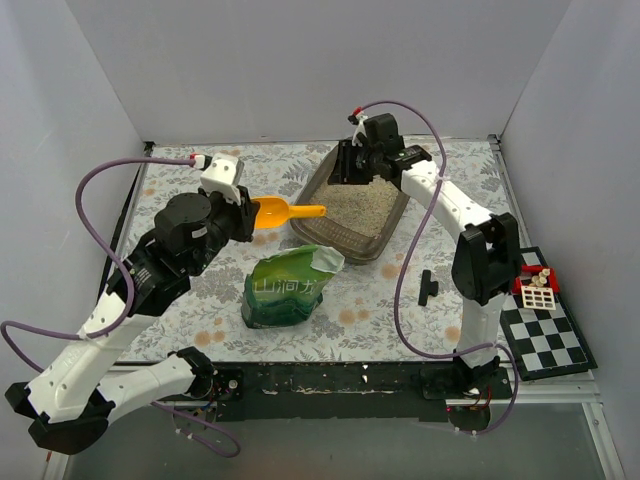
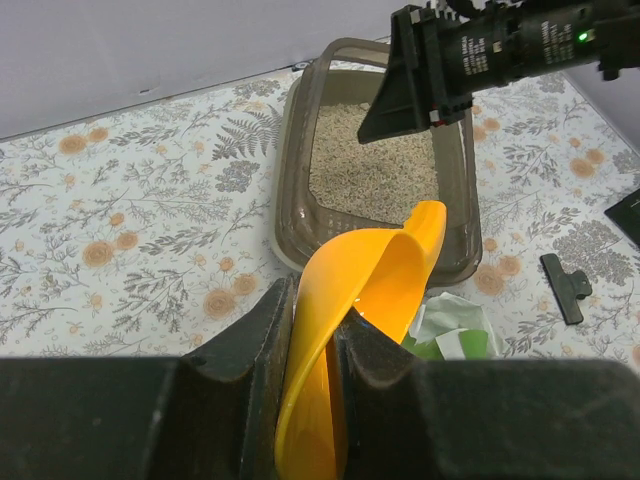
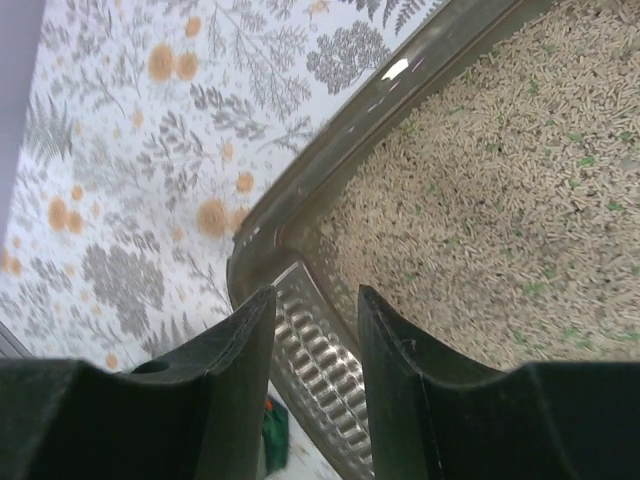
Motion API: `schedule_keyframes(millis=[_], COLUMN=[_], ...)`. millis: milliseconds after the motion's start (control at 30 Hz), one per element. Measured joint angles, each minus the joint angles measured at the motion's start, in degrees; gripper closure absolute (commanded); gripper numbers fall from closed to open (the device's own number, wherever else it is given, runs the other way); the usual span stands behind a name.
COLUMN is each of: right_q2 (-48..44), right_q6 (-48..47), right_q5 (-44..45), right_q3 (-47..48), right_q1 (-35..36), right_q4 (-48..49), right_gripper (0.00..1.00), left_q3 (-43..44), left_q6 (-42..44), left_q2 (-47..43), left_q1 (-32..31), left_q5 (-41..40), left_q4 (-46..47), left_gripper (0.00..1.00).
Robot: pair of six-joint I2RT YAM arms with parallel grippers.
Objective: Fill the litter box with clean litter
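Observation:
The litter box lies at the back centre, holding a layer of pale litter. My right gripper is at its far left corner. In the right wrist view its fingers straddle the ribbed rim beside the litter. My left gripper is shut on a yellow scoop, held in the air just left of the box. In the left wrist view the scoop sits between the jaws, pointing at the box. No litter shows in it.
A green bag with a torn-open top lies in front of the box, under the scoop. A black clip lies to the right. A checkerboard is at the right edge. White walls enclose the table.

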Motion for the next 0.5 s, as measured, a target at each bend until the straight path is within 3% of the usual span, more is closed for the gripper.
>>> schedule_keyframes(millis=[233, 500], right_q2=[5.51, 14.64], right_q6=[13.79, 21.7], right_q5=[2.67, 5.86], right_q3=[0.85, 7.15], right_q1=[0.0, 0.02], right_q4=[10.21, 12.92], right_gripper=[0.52, 0.47], left_q3=[0.07, 0.07], left_q6=[-0.59, 0.5], left_q2=[-1.81, -1.99], left_q1=[0.0, 0.0], left_q5=[-0.61, -2.32], left_q4=[-0.13, -1.44], left_gripper=[1.0, 1.0])
